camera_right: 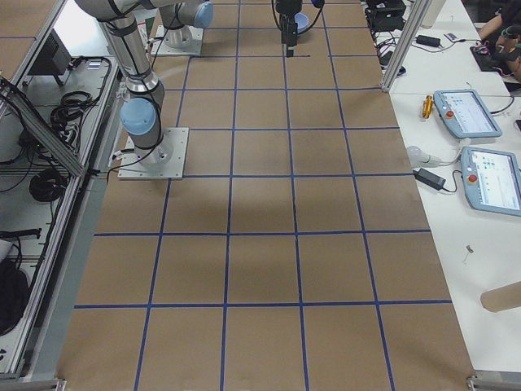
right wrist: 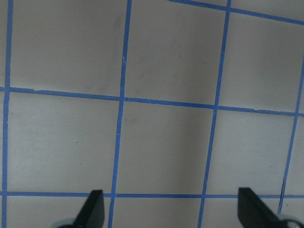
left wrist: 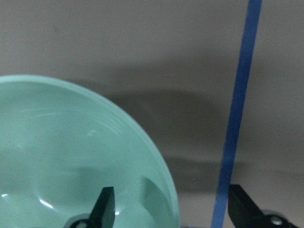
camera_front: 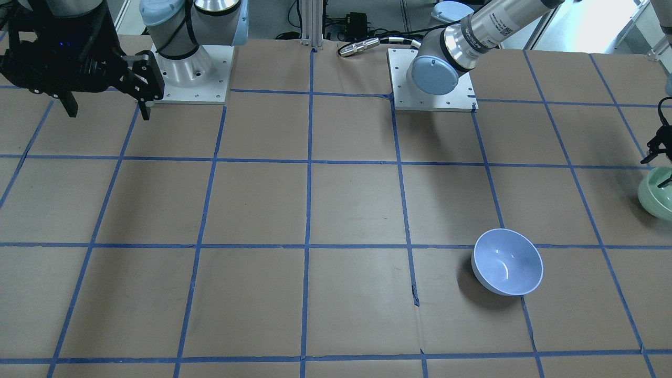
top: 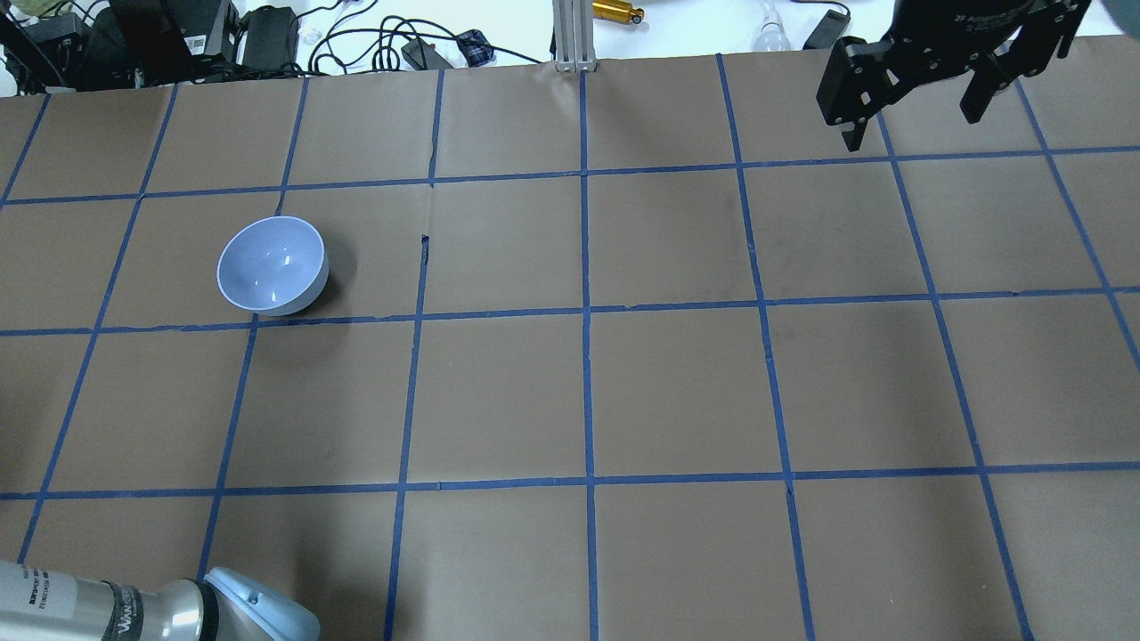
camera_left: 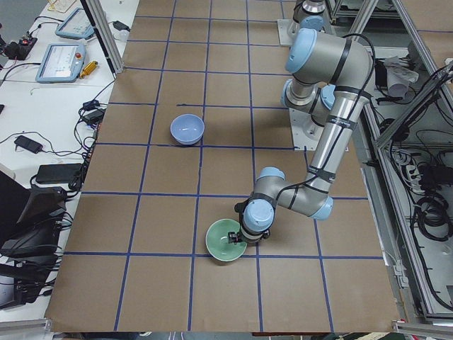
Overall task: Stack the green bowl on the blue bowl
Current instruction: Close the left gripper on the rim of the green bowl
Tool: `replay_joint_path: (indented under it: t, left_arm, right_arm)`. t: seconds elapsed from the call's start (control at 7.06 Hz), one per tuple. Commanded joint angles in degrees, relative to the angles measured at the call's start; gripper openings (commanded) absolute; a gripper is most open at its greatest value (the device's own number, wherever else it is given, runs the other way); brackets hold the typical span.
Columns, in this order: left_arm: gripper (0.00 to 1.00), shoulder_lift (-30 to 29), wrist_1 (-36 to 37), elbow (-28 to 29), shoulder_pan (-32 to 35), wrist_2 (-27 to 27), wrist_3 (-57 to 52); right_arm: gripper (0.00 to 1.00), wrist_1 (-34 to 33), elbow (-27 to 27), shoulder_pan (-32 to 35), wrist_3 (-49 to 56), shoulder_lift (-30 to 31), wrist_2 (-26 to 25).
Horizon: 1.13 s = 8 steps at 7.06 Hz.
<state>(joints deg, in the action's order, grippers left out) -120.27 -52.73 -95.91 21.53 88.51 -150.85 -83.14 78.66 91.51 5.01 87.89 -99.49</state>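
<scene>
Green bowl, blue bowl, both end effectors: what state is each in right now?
left end effector: open, one finger inside the green bowl, one outside.
right end effector: open, empty, above the table.
green bowl: upright on the table, nothing in it, not yet stacked.
blue bowl: upright, empty, standing apart on the table.

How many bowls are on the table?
2. The blue bowl sits alone on the brown table, in the robot's left half. The green bowl is near the table's left end, with the left gripper straddling its rim. None seem hidden.
</scene>
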Motion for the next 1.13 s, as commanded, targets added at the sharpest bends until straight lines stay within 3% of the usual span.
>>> replay_joint_path:
  t: [0.0,0.28,0.99]
  left_arm:
    - [0.16,0.12,0.0,0.02,0.0,0.0,-0.05]
    - [0.0,0.38,-0.09,0.02,0.0,0.0,-0.05]
    - [0.0,0.65,-0.09,0.02,0.0,-0.09,-1.11]
  right_arm:
    - [1.0,0.0,0.0,0.07,0.0,0.0,0.0]
    - [1.0,0.0,0.0,0.07,0.0,0.0,0.0]
    - [1.0,0.0,0.0,0.07,0.0,0.0,0.0]
